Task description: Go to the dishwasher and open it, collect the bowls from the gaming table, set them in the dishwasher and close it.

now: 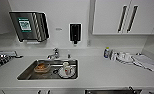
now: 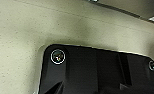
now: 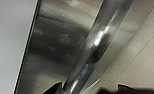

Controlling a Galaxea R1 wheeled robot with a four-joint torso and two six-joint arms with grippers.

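Note:
The dishwasher [image 1: 110,92] shows as a dark strip under the counter's front edge, right of the sink. In the right wrist view its grey steel front [image 3: 50,50] is very close, and its shiny bar handle [image 3: 98,42] runs across it. Dark parts of my right gripper [image 3: 90,89] sit on either side of the bar's near end; whether they grip it is unclear. The left wrist view looks down past the robot's dark plate onto a speckled pale floor [image 2: 30,30]. The bowls and the gaming table are out of view.
A steel sink [image 1: 28,72] holds an orange-brown container [image 1: 41,67] and a white cup [image 1: 66,68] on a plate. On the wall hang a towel dispenser [image 1: 29,25] and a soap dispenser [image 1: 75,32]. White cabinets [image 1: 118,16] hang upper right. A bottle [image 1: 106,52], cups [image 1: 123,55] and a cloth [image 1: 146,62] lie on the counter.

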